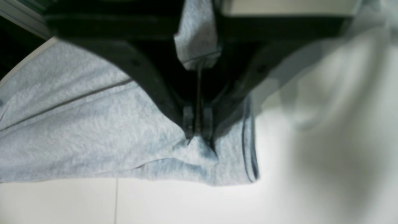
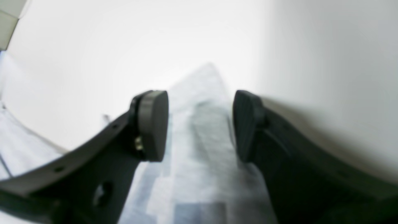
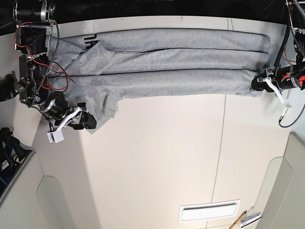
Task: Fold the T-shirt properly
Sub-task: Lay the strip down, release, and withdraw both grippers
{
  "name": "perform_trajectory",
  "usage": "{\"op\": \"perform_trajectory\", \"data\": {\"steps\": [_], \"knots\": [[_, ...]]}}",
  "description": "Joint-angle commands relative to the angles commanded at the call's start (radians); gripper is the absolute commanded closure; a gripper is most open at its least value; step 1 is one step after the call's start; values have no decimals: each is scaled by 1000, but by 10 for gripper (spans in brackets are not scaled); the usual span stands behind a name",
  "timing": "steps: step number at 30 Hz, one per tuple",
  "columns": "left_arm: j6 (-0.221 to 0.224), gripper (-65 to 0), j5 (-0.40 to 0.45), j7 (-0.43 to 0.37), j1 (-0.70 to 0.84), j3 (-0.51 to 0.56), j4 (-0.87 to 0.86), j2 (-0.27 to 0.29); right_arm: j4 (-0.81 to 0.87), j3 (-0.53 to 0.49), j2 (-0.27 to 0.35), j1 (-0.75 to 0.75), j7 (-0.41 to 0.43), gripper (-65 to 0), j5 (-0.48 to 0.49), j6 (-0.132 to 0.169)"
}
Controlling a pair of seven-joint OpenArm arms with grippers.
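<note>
A grey T-shirt (image 3: 167,67) lies folded lengthwise along the table's (image 3: 157,162) far edge. The left gripper (image 1: 197,129) pinches its hem; the right gripper (image 2: 200,124) straddles a sleeve, jaws wide. Black lettering shows, unreadable.

The only lettering in view is bold black print on the T-shirt (image 3: 162,62), at its upper left end in the base view, near the right arm. It is partly folded under and shows only a few strokes, too little to read. Neither wrist view shows any text.
</note>
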Motion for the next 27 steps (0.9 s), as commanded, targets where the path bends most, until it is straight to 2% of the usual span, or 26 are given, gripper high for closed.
{"op": "perform_trajectory", "data": {"steps": [3, 4, 5, 8, 9, 12, 15, 19, 23, 27], "knots": [[0, 0, 4, 1, 0, 0, 0, 0, 5, -3, -26, 0, 0, -328, 0, 0], [0, 0, 4, 1, 0, 0, 0, 0, 6, -3, -34, 0, 0, -300, 0, -1], [0, 0, 3, 1, 0, 0, 0, 0, 5, -3, -39, 0, 1, -246, 0, -1], [0, 0, 3, 0, 0, 0, 0, 0, 5, -3, -41, 0, 1, -19, 0, -1], [0, 0, 3, 1, 0, 0, 0, 0, 5, -3, -40, 0, 1, 0, 0, -1], [0, 0, 2, 11, 0, 0, 0, 0, 18, 0, -41, 0, -21, 0, 1, 0], [0, 0, -24, 37, 0, 0, 0, -1, 87, 21, -39, -10, -112, 0, 20, 0], [0, 0, -99, 123, 0, 0, 0, -20, 308, 77, -13, -124, -217, 0, 145, 0], [0, 0, -146, 130, 1, 0, 1, -56, 545, 158, -11, -275, -242, 0, 192, 0], [0, 0, -164, 153, 1, 0, 2, -82, 710, 255, -10, -393, -301, 0, 280, 0]]}}
